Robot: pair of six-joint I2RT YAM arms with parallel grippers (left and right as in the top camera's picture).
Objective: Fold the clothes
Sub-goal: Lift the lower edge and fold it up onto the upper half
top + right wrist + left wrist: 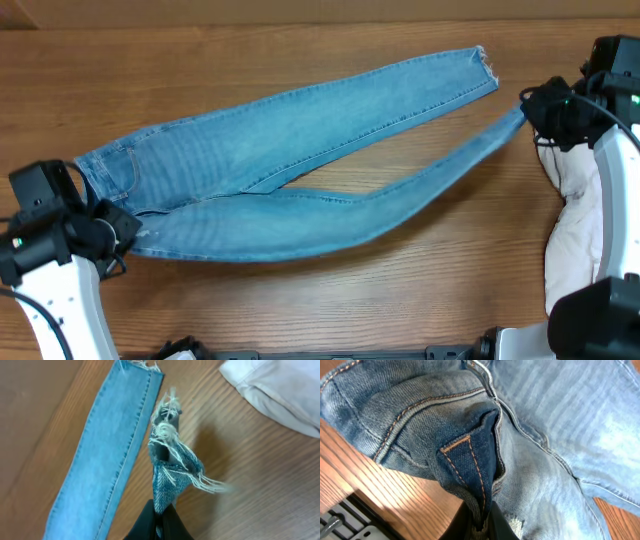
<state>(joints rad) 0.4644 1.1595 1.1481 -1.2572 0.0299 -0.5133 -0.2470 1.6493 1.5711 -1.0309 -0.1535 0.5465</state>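
Overhead view: light blue denim jeans [300, 150] lie stretched across the wooden table [400, 300], waist at the left and legs running right. The legs are splayed in a narrow V, with bare wood between them. The left gripper [120, 235] sits at the near corner of the waist, and the right gripper [530, 108] at the end of the near leg [430, 190]. A crumpled white cloth [575, 220] lies at the right edge.

Left wrist view: the left gripper [482, 515] is clamped on a bunched fold of denim beside the waistband [410, 410].

Right wrist view: the right gripper [159, 510] pinches the frayed hem [170, 460] of the near leg, raised off the wood. The far leg [115, 445] lies flat just beside it.

No fold shows yet. Bringing one leg onto the other seems the step in hand, and every lengthwise fold is left to do.
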